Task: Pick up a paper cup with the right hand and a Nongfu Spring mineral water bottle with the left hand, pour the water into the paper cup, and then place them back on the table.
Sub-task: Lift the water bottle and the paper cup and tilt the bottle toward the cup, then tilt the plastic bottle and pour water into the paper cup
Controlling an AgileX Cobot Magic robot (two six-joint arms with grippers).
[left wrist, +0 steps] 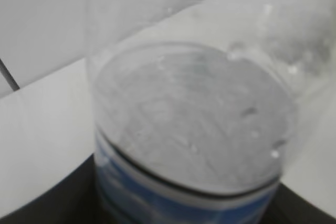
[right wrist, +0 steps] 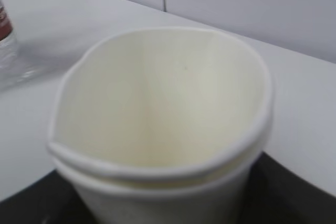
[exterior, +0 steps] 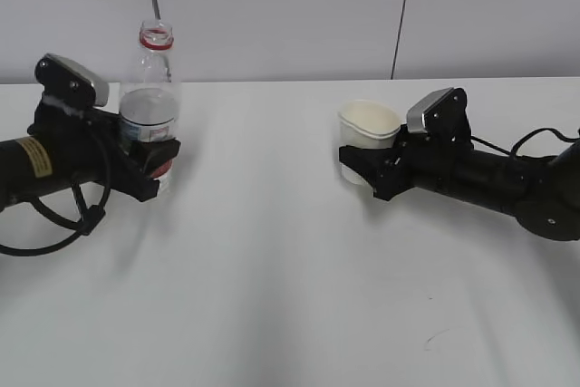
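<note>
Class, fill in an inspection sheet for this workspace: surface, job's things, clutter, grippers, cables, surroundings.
Surface: white table, a small dark mark near the front right.
Job's things: water bottle upright, uncapped, partly filled; paper cup upright, its rim looks doubled in the right wrist view.
Clutter: nothing seen.
Grippers: left hand jaws around the bottle's lower body; right hand jaws around the cup's lower part.
Cables: black cable looping under the left arm; another behind the right arm.
Surroundings: plain pale wall with a dark vertical seam.

My front camera looks across the tabletop (exterior: pixel 290 296) toward the wall; my wrist cameras sit tight against bottle (left wrist: pixel 194 124) and cup (right wrist: pixel 163 114).
</note>
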